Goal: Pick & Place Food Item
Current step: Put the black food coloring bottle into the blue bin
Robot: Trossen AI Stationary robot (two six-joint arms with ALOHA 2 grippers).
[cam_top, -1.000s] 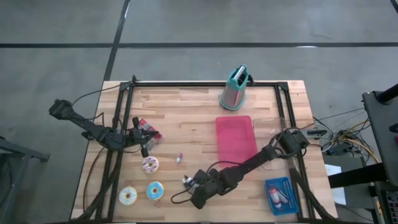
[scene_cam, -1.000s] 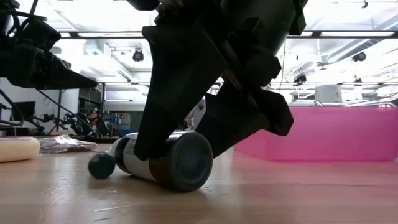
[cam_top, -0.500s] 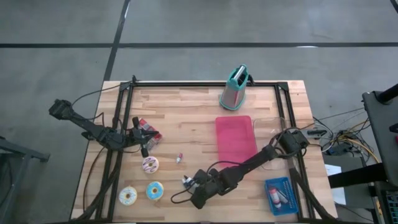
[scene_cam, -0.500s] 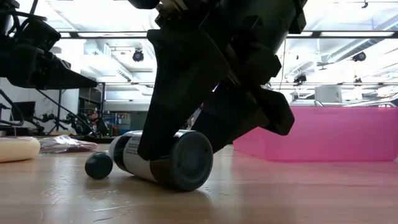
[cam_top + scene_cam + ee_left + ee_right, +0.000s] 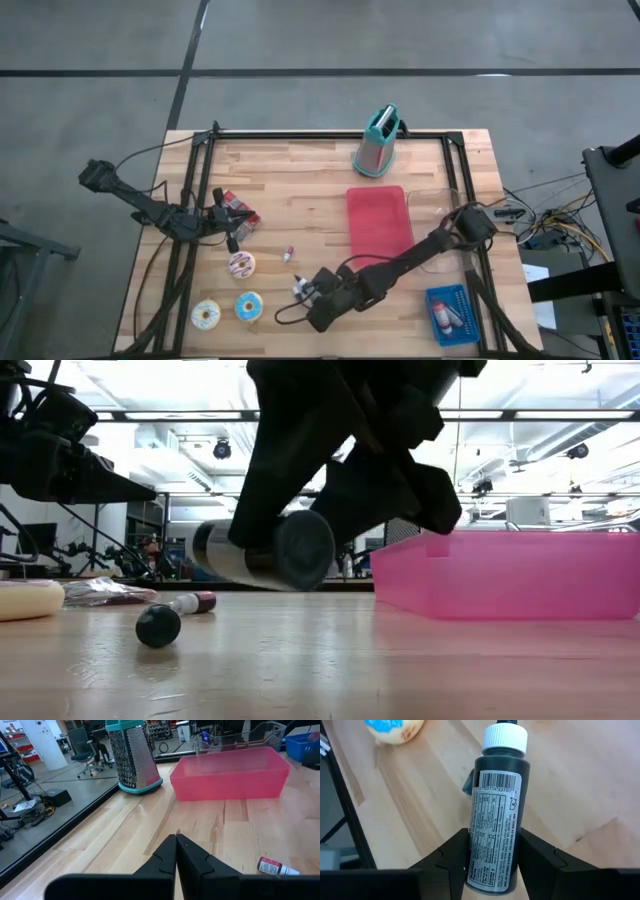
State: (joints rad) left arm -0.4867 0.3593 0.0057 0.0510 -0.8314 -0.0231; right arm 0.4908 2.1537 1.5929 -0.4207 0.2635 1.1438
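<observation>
Dark bottle [image 5: 497, 825] with a white cap hangs clear above the wooden counter [image 5: 320, 180], clamped between the right gripper [image 5: 490, 862] jaws near the pink tray [image 5: 379, 222]. Left gripper [image 5: 176, 851] waits, jaws closed on nothing.

Right gripper [image 5: 492, 865] low over counter front, jaws clamped, raised clear. Left gripper [image 5: 176, 840] at left side, jaws closed, idle.

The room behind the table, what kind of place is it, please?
Probably a robotics lab or workshop, not a kitchen. The wooden table stands on a bare grey floor; the low view shows ceiling light panels, and the left wrist view shows an office chair among equipment.
</observation>
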